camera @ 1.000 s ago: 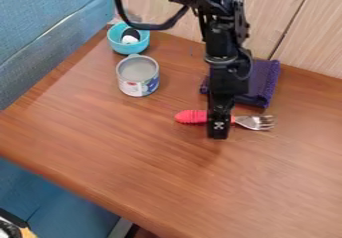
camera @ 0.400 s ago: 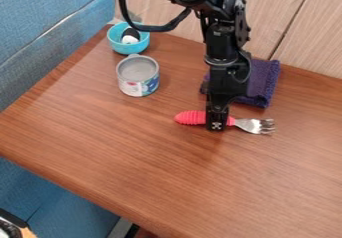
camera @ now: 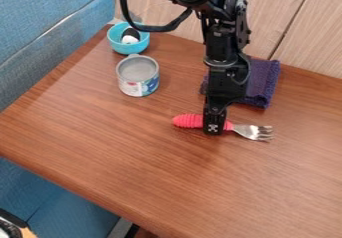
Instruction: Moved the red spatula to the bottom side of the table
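The black gripper (camera: 214, 128) is low over the middle of the table (camera: 133, 142), shut on the handle of a red-handled fork (camera: 188, 121). No spatula is seen; the red utensil has metal tines. Its ribbed red handle points left and the tines point right. The gripper's tip hides part of the handle just short of the metal neck. Whether the fork touches the tabletop, I cannot tell.
A grey-topped can (camera: 137, 75) stands left of the arm, with a turquoise bowl (camera: 118, 44) behind it. A folded purple cloth (camera: 262, 84) lies behind the gripper, near the wooden wall. Blue upholstery borders the table's left side.
Between the last two frames, the gripper and fork shifted together slightly towards the bottom and left. Before that, the gripper had moved slightly up the view while the fork hardly moved.
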Controlling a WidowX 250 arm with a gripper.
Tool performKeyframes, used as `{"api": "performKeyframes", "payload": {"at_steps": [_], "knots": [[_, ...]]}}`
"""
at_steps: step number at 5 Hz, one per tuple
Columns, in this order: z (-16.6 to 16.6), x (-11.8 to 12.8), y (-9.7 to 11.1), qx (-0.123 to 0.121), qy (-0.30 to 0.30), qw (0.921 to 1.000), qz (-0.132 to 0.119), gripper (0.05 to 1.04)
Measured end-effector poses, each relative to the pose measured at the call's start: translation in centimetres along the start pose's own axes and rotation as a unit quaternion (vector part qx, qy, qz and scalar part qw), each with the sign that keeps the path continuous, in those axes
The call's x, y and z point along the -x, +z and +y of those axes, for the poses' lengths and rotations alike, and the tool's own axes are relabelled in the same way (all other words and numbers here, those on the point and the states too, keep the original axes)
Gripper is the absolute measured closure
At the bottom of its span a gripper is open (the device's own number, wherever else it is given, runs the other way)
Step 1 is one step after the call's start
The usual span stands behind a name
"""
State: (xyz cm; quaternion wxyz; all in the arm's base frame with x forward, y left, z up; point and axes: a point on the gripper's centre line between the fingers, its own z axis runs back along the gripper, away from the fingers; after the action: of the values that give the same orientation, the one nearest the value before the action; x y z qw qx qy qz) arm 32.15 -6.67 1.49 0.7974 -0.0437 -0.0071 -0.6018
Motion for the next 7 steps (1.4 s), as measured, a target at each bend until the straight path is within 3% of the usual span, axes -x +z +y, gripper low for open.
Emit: {"api": "performKeyframes", "payload": {"at_steps": [1, 2, 4, 5, 6, 7], "knots": [[-0.6, 1.1, 2.7, -0.024, -0.011, 0.9995, -0.018, 0.726], [-1.8, 4.1, 4.2, -0.030, -0.002, 0.9993, -0.023, 0.726], [-4.3, 10.1, 5.1, -0.008, 0.014, 0.9993, -0.034, 0.726], [-6.1, 11.9, 3.9, 0.015, 0.023, 0.9992, -0.029, 0.726], [-6.8, 12.1, 3.0, 0.017, 0.019, 0.9989, -0.039, 0.726], [-7.1, 12.0, 1.5, 0.039, 0.012, 0.9991, -0.011, 0.726]]}}
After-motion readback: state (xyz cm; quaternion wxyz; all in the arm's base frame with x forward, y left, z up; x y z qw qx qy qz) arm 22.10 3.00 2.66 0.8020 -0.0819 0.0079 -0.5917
